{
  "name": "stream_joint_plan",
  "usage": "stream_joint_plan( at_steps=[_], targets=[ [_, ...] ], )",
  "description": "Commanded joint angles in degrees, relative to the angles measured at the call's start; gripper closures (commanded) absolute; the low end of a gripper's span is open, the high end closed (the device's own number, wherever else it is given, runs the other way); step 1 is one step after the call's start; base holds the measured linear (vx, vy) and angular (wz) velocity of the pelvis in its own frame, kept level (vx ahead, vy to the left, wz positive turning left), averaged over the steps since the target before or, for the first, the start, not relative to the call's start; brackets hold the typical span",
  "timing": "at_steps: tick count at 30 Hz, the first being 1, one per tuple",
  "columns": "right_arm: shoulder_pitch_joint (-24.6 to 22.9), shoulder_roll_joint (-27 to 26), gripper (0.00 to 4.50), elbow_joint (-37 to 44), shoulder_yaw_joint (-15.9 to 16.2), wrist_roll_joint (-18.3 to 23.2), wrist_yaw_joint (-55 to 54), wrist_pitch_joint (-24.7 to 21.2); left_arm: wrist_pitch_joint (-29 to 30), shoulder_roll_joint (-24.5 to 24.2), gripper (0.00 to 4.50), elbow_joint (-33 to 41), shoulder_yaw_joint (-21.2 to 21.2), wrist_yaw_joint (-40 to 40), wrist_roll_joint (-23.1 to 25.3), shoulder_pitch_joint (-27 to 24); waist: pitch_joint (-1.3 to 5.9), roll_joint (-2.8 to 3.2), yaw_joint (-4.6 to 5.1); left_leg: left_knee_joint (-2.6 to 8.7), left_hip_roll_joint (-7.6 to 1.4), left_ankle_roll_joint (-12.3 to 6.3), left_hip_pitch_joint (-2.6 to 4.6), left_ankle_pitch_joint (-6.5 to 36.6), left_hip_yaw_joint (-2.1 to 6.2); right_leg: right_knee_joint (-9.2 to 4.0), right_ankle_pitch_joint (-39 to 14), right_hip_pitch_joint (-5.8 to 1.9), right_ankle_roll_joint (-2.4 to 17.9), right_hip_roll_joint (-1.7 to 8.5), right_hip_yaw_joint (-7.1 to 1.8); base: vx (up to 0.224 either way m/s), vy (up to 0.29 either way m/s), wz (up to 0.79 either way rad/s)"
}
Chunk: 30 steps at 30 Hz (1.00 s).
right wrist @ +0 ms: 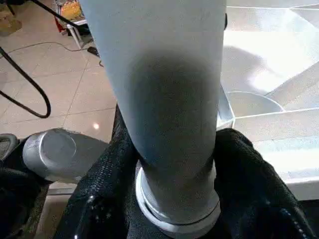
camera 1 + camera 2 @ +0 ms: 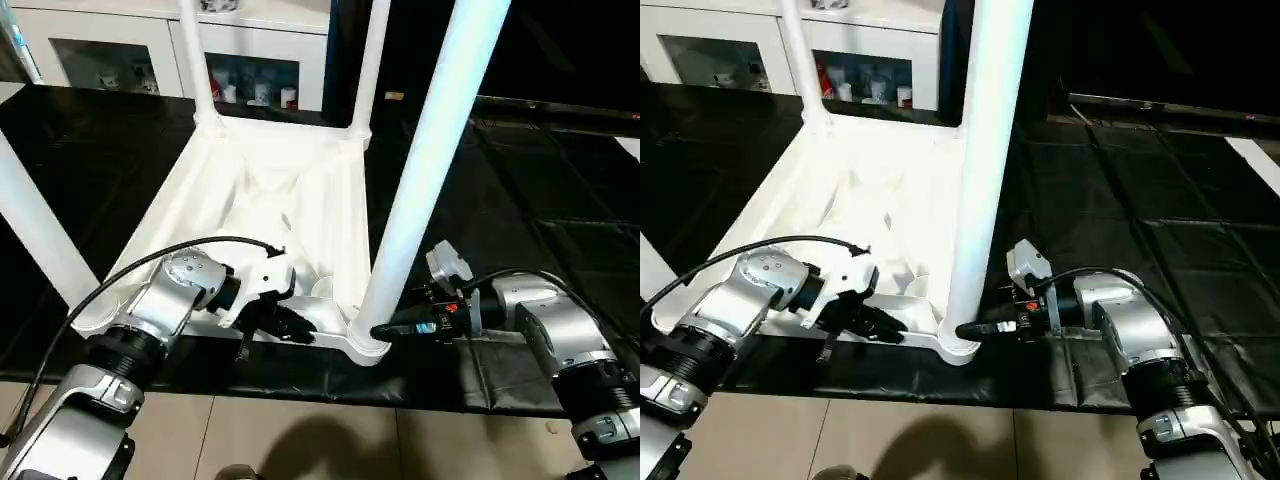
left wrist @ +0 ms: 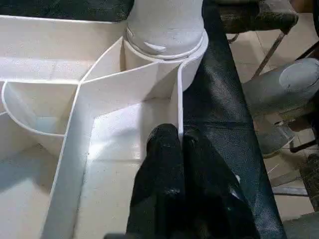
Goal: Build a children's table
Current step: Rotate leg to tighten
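1 upturned table top (image 2: 270, 190) carries 4 legs (image 2: 425, 160); left gripper (image 2: 290, 325) pinches its rim, right gripper (image 1: 169, 199) hugs 1 leg.

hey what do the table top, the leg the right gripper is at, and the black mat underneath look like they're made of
Table top: likely moulded white plastic, smooth and slightly glossy, judging by its thin ribs and rounded corner sockets.
Leg: seemingly the same white plastic, a smooth tapered tube with soft sheen.
Black mat: probably thin plastic sheeting or coated fabric; it shows creases and dull highlights.
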State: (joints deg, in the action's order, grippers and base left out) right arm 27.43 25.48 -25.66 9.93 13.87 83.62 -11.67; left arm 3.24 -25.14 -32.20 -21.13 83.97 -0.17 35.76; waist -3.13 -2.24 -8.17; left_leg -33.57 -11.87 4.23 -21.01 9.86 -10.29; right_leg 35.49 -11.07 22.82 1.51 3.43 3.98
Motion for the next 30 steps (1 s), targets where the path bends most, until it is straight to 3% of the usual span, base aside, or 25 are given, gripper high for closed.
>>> stream_joint_plan(
  at_steps=[1,8,11,13,15,16,18,19,20,21,23,26,29,30],
  targets=[
    [0.52,0.15,2.53,-0.23,0.32,0.75,0.77,0.0,-1.02,0.81,4.5,0.96,-2.17,2.07,0.53,-0.19,4.09,0.04,0.37,3.24,-1.93,-2.64,0.85,7.83,0.21,-3.57,-6.06,-2.97,12.39,4.64,-2.8,0.0,0.0,0.0],
    [-1.89,-0.7,2.55,2.52,0.13,1.39,-1.25,-1.93,1.25,2.19,4.5,1.04,-1.08,-1.91,0.33,-0.62,4.07,0.07,0.26,3.24,-1.97,-2.55,0.9,7.97,0.2,-3.63,-6.09,-2.99,12.34,4.65,-2.84,0.0,0.0,0.0],
    [-2.82,-2.16,2.56,3.03,-0.33,0.79,-5.44,-3.15,3.61,3.78,4.5,0.74,0.04,-5.21,0.08,-0.26,3.84,0.07,0.29,3.37,-1.93,-2.06,0.94,9.51,0.24,-3.94,-8.98,-2.84,11.85,4.7,-2.82,0.0,0.0,0.0],
    [-3.53,-6.76,2.56,2.1,-0.95,-2.83,-17.69,-3.44,7.91,7.53,4.5,0.12,1.63,-11.61,-0.15,0.52,3.14,0.09,0.82,3.72,-1.71,0.09,1.31,14.37,0.45,-5.07,-18.66,-2.29,9.84,4.99,-2.81,0.0,0.0,0.0],
    [-3.43,-8.68,2.58,1.6,-1.24,-4.06,-22.2,-3.49,9.88,8.9,4.5,0.0,2.03,-13.64,-0.24,0.76,2.94,-0.04,1.26,4.04,-1.56,1.32,1.3,16.33,0.84,-5.49,-24.85,-2.52,7.74,5.12,-2.58,0.0,0.0,0.0],
    [-2.78,-10.51,2.59,0.96,-1.77,-4.39,-25.56,-4.07,10.97,10.2,4.5,-0.53,2.4,-15.5,-0.25,1.23,2.7,-0.01,2.21,4.14,-1.25,1.66,1.53,18.99,1.16,-6.59,-32.38,-2.43,4.83,5.33,-2.32,0.0,0.0,0.0],
    [-1.75,-13.05,2.6,-0.05,-2.18,-5.19,-30.11,-4.11,12.42,12.27,4.5,-1.53,3.12,-18.34,-0.4,2.1,2.74,0.01,3.25,4.11,-1.15,1.7,1.74,20.39,1.38,-7.16,-34.99,-2.23,3.8,5.27,-2.03,0.0,0.0,0.0],
    [-1.09,-14.36,2.6,-0.63,-2.18,-5.68,-32.31,-4.48,13.03,13.4,4.5,-2.15,3.44,-19.86,-0.42,2.62,2.9,0.04,3.54,4.13,-1.1,1.67,1.73,20.33,1.52,-7.28,-34.79,-2.36,3.78,5.35,-1.86,0.0,0.0,0.0],
    [-0.45,-15.62,2.6,-1.19,-2.18,-6.14,-34.4,-4.83,13.6,14.47,4.5,-2.74,3.74,-21.31,-0.43,3.11,3.11,0.04,4.01,4.45,-1.27,1.57,1.08,19.04,1.72,-6.88,-31.81,-2.96,4.16,5.23,-1.85,0.0,0.0,0.0],
    [0.73,-18.08,2.61,-1.99,-1.98,-7.15,-38.55,-5.85,14.84,16.63,4.5,-3.87,4.37,-24.19,-0.4,4.09,2.91,0.17,4.4,4.62,-1.22,1.57,1.09,19.19,1.74,-6.96,-30.85,-2.66,4.36,4.92,-1.69,0.0,0.0,0.0],
    [1.82,-19.55,2.61,-3.05,-2.31,-8.12,-42.25,-6.44,15.44,17.85,4.5,-4.39,4.96,-26.56,-0.26,4.55,3.0,0.15,4.74,4.11,-1.06,1.52,2.0,20.8,1.65,-7.25,-31.55,-2.13,5.01,5.18,-1.85,0.0,0.0,0.0],
    [4.55,-23.48,2.62,-5.02,-3.09,-9.4,-49.39,-8.42,16.83,20.5,4.5,-4.87,6.65,-32.31,0.31,5.42,3.05,0.05,5.4,4.21,-1.01,1.02,1.67,20.15,1.59,-6.93,-28.92,-2.25,6.19,4.93,-1.99,0.0,0.0,0.0],
    [4.82,-24.63,2.62,-4.58,-3.12,-8.51,-48.86,-8.9,17.24,20.95,4.5,-4.26,7.21,-32.74,0.35,5.38,3.11,-0.02,5.4,4.23,-1.09,-0.03,1.5,18.29,1.34,-6.59,-24.8,-2.34,7.1,4.84,-2.46,0.0,0.0,0.0],
    [4.87,-25.07,2.27,-4.46,-3.23,-8.18,-48.55,-8.75,17.18,20.9,4.5,-4.07,7.34,-32.56,0.28,5.37,3.13,-0.1,5.36,4.26,-1.14,-0.33,1.36,17.6,1.26,-6.39,-23.69,-2.41,7.36,4.8,-2.57,0.0,0.0,0.0]
  ],
)
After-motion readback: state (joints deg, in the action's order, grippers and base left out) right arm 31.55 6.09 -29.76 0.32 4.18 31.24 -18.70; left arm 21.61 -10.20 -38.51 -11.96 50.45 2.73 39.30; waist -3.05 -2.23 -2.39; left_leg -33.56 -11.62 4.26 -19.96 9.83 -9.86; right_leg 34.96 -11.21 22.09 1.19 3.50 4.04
